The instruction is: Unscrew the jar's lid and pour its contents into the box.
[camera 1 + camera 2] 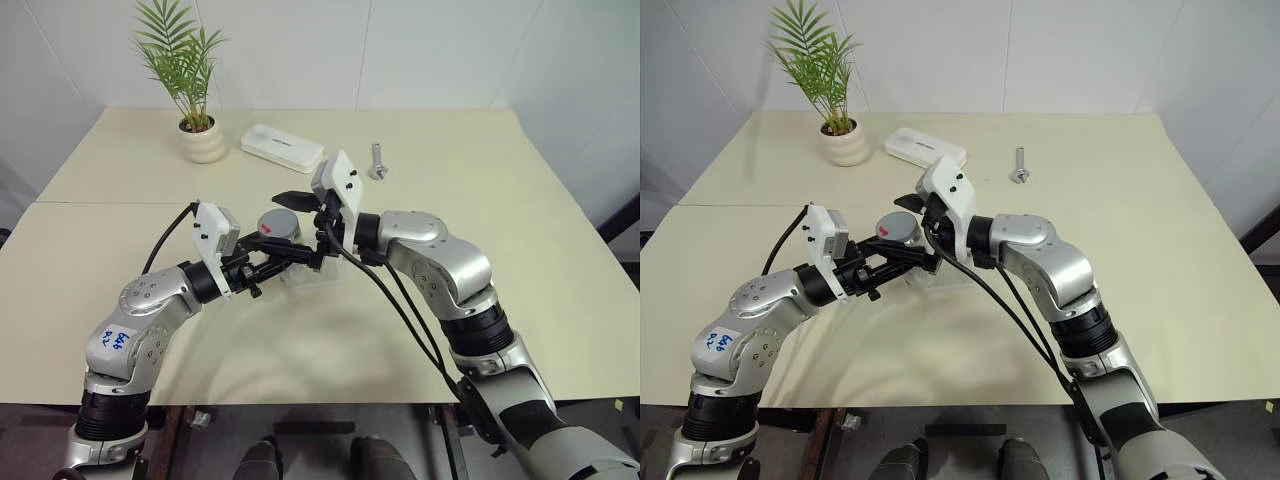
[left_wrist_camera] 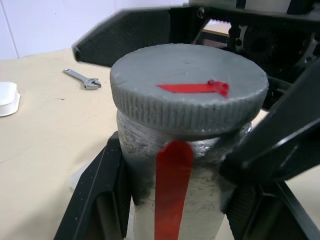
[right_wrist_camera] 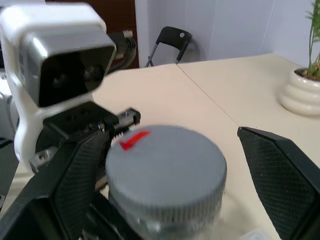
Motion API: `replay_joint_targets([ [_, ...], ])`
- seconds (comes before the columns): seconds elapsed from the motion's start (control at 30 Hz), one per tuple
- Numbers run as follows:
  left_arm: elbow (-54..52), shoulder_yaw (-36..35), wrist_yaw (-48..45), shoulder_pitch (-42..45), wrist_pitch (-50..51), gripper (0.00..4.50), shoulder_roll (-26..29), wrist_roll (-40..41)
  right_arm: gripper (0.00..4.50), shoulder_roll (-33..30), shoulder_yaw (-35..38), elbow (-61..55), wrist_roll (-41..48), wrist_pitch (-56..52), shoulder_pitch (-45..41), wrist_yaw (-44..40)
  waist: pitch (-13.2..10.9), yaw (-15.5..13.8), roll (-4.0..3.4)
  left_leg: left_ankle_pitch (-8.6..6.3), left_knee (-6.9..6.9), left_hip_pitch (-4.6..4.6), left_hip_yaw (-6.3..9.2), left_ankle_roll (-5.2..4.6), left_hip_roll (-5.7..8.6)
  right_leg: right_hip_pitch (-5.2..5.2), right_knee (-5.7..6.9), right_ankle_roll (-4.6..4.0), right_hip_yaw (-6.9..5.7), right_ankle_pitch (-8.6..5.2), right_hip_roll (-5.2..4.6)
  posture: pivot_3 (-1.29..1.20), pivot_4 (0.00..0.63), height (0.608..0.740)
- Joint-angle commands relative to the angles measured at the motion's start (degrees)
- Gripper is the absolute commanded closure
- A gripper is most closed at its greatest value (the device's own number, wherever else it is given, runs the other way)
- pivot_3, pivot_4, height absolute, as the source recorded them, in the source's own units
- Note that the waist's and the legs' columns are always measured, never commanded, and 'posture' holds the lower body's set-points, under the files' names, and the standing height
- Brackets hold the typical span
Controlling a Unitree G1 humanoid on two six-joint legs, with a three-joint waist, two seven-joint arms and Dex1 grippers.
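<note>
- Centrally, above the tabletop (image 1: 520, 260), the left gripper (image 1: 290, 252) clamps the jar (image 2: 172, 190) upright, steadying it for unscrewing.
- Its lid (image 1: 277, 223) is on.
- From the right, the right gripper (image 3: 165, 165) straddles the lid, spread wide, apparently about to grasp it.

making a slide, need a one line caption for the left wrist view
Left hand clamps the red-striped jar upright while the open right hand straddles its grey lid, not yet gripping.
</note>
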State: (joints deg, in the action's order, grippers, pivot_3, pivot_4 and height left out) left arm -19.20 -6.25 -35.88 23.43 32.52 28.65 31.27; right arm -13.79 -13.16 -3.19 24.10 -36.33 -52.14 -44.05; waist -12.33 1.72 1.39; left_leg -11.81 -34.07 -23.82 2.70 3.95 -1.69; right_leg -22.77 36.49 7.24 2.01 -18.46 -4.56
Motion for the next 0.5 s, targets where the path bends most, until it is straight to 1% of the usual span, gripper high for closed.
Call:
replay_joint_targets([
  [0.03, -2.0, -1.1, -0.4, -0.4, -1.2, 2.51, 0.6, 0.5, 0.0, 0.0, 1.6, -1.9, 0.6, 0.9, 0.0, -0.6, 0.0, 0.0, 0.0, 0.0, 0.0, 0.0, 0.0, 0.0, 0.0, 0.0, 0.0, 0.0, 0.0, 0.0, 0.0, 0.0, 0.15, 0.74],
  [0.13, -2.0, -1.2, -0.5, -0.6, -1.3, 2.51, 0.7, 0.5, 0.0, 0.3, 1.9, -1.9, 0.9, 0.9, 0.1, -0.6, 0.0, 0.0, 0.0, 0.0, 0.0, 0.01, 0.0, 0.0, 0.0, 0.0, 0.01, 0.0, 0.0, 0.0, 0.0, 0.0, 0.15, 0.74],
  [0.17, -2.0, -1.2, -0.5, -0.6, -1.4, 2.51, 0.8, 0.5, 0.19, 0.4, 2.0, -1.9, 1.0, 1.0, 0.0, -0.6, 0.0, 0.0, 0.0, 0.0, 0.0, 0.01, 0.0, 0.0, 0.0, 0.0, 0.01, 0.0, 0.0, 0.0, 0.0, 0.0, 0.15, 0.74],
  [0.23, -2.0, -1.2, -0.5, -0.7, -1.5, 2.51, 0.9, 0.4, 0.66, 0.6, 2.4, -2.0, 1.3, 1.2, 0.0, -0.7, 0.0, 0.0, 0.0, 0.0, 0.0, 0.0, 0.0, 0.0, 0.0, 0.0, 0.01, 0.0, 0.0, 0.0, 0.0, 0.0, 0.15, 0.74],
  [0.3, -1.9, -1.2, -0.6, -0.8, -1.6, 2.51, 1.0, 0.4, 1.35, 0.9, 2.7, -2.3, 1.7, 1.3, -0.1, -1.0, 0.0, 0.0, 0.0, 0.0, 0.0, 0.01, 0.0, 0.0, 0.0, 0.0, 0.01, 0.0, 0.0, 0.0, 0.0, 0.0, 0.15, 0.74],
  [0.37, -1.8, -1.3, -0.7, -1.0, -1.6, 2.51, 1.2, 0.4, 1.94, 1.1, 2.8, -2.4, 1.9, 1.3, -0.1, -1.1, 0.0, 0.0, 0.0, 0.0, 0.0, 0.01, 0.0, 0.0, 0.0, 0.0, 0.01, 0.0, 0.0, 0.0, 0.0, 0.0, 0.15, 0.74],
  [0.5, -1.3, -1.3, -2.7, -1.0, -1.9, 2.51, 2.5, 0.6, 1.94, 1.1, 2.7, -2.3, 2.2, 1.8, 0.1, -2.2, 0.0, 0.0, 0.0, 0.0, -0.01, 0.0, 0.0, 0.0, 0.0, 0.0, 0.01, 0.0, 0.01, 0.0, 0.0, 0.0, 0.15, 0.74],
])
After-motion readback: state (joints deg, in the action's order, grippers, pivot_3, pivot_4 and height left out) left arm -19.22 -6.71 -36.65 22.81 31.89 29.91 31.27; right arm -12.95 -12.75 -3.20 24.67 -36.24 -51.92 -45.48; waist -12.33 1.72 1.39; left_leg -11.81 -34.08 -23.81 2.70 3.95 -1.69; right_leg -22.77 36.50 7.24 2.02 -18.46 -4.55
